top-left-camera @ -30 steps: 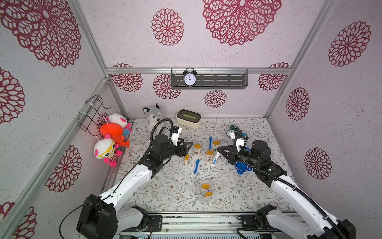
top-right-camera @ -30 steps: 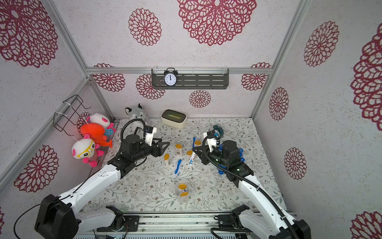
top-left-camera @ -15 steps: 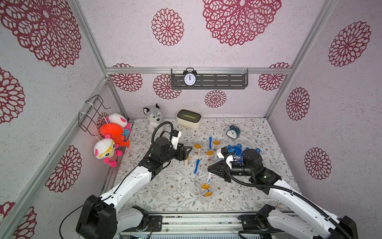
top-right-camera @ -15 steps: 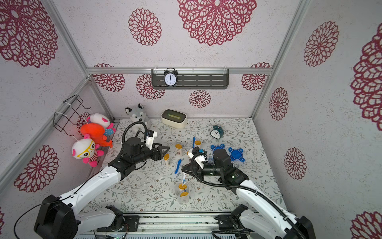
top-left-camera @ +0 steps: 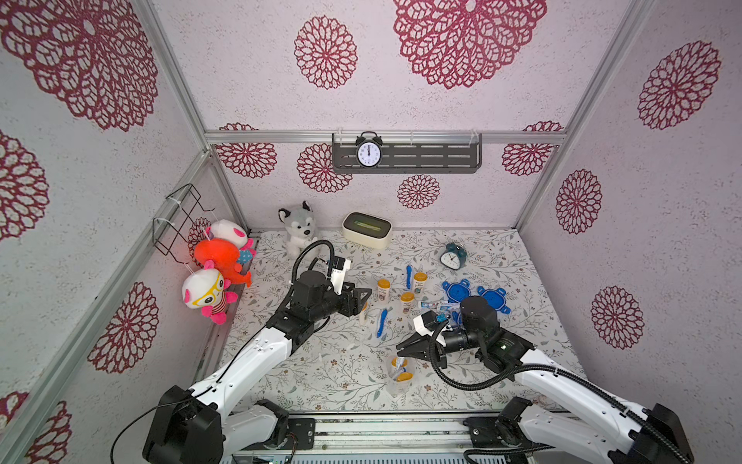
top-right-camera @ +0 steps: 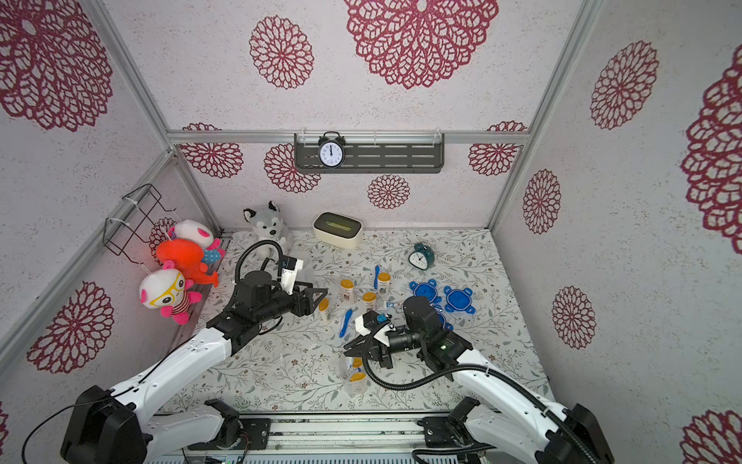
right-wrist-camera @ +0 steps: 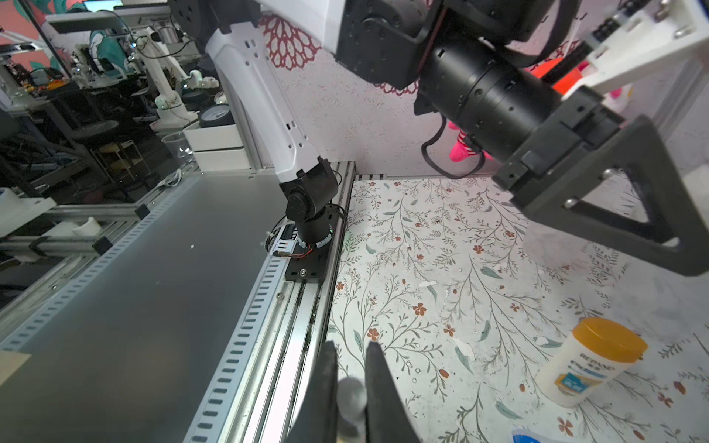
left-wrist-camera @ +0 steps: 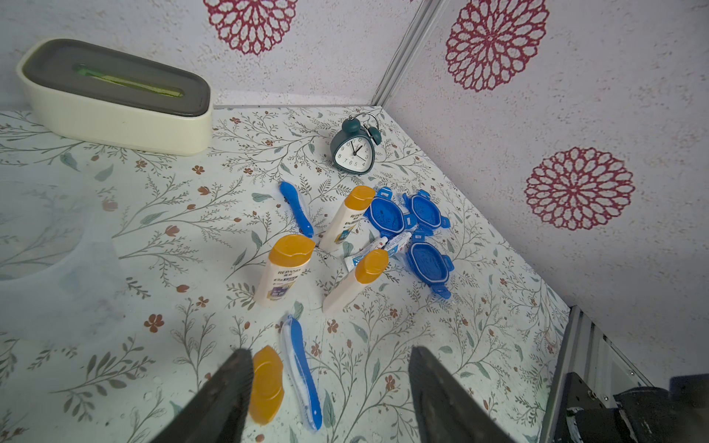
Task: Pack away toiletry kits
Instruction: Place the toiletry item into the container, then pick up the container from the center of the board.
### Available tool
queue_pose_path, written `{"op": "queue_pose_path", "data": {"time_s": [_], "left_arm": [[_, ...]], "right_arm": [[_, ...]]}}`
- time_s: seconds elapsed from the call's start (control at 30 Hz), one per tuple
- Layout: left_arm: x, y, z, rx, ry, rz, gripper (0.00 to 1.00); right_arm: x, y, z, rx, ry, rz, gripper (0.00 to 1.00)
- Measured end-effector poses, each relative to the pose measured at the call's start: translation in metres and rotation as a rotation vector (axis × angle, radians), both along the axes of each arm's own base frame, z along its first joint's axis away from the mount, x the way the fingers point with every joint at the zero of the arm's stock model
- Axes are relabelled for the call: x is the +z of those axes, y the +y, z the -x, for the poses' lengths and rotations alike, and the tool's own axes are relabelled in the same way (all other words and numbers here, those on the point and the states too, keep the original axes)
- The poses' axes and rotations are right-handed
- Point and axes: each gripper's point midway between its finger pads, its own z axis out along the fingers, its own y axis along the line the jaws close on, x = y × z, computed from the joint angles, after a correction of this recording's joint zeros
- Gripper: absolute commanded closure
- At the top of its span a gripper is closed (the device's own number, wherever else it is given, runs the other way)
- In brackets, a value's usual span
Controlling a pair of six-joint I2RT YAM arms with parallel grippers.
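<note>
In a top view our right claw [top-left-camera: 399, 350] hangs over the clear cup [top-left-camera: 398, 386] at the front of the tabletop [top-left-camera: 321, 373]. Left wrist: our left claw [left-wrist-camera: 329, 351] is spread over a standing bottle [left-wrist-camera: 264, 383]. We judge it light, stiff and slick, best gripped across its body. Right wrist: the right claw is pressed together.

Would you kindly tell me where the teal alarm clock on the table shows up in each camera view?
Top view: teal alarm clock on the table's far right part, behind the blue lids.
Top view: same place, behind the lids.
Left wrist: the clock stands near the wall corner, beyond the lids.
Right wrist: not in it.
Shared landmark: cream tissue box, by the back wall.
</note>
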Motion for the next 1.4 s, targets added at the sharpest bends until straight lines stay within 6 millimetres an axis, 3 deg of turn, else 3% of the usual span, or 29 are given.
{"op": "queue_pose_path", "data": {"time_s": [0.33,0.37,0.47,0.57,0.67,0.77,0.87,1.0,1.07,1.13,1.27,1.4], "left_arm": [[0.000,0.000,0.000,0.002,0.000,0.000,0.32],[0.000,0.000,0.000,0.002,0.000,0.000,0.32],[-0.001,0.001,0.000,0.003,0.002,0.000,0.32],[-0.004,0.001,0.001,0.004,0.007,-0.002,0.31],[-0.006,0.002,0.002,0.006,0.014,-0.005,0.31],[-0.007,0.005,0.000,0.029,0.049,-0.035,0.31],[0.003,0.004,-0.008,0.054,0.099,-0.062,0.31],[0.015,-0.012,-0.009,0.051,0.131,-0.154,0.28],[0.014,-0.029,0.005,-0.016,0.144,-0.214,0.26],[0.009,-0.042,0.021,-0.087,0.168,-0.259,0.25],[-0.003,-0.057,0.055,-0.229,0.244,-0.290,0.27],[-0.013,-0.062,0.079,-0.330,0.283,-0.308,0.34]], "right_arm": [[-0.018,0.005,0.006,0.123,-0.111,0.005,0.94],[-0.018,0.005,0.007,0.130,-0.119,0.002,0.90],[-0.019,0.005,0.008,0.143,-0.142,-0.004,0.60],[-0.023,0.006,0.007,0.145,-0.151,0.003,0.48],[-0.024,0.007,0.004,0.131,-0.155,0.008,0.45],[-0.021,0.009,-0.010,0.037,-0.140,0.021,0.48],[-0.012,0.006,-0.047,-0.228,-0.072,0.063,0.49],[0.005,-0.024,-0.117,-0.667,0.111,0.116,0.49],[0.011,-0.050,-0.146,-0.850,0.217,0.109,0.49],[0.003,-0.078,-0.164,-0.992,0.331,0.114,0.49],[-0.030,-0.130,-0.179,-1.212,0.552,0.166,0.50],[-0.058,-0.158,-0.174,-1.309,0.679,0.216,0.50]]}}
